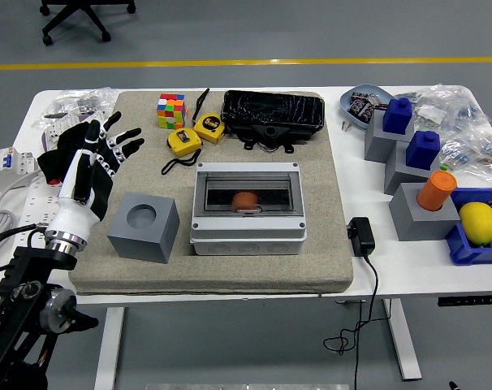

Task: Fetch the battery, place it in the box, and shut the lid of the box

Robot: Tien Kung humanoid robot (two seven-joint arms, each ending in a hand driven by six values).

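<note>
Nearest, at the mat's left edge, the left hand [90,166], fingers spread and holding nothing, beside a grey block [144,227]; mid-mat, the grey box [246,209], clear lid [246,193] down over an orange-brown battery [246,200]; beyond, two yellow tape measures [196,134], a colour cube [171,110].

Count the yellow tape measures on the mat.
2. One yellow tape measure lies left of centre; the other yellow tape measure sits just behind it, beside the black case. None seem hidden.
</note>
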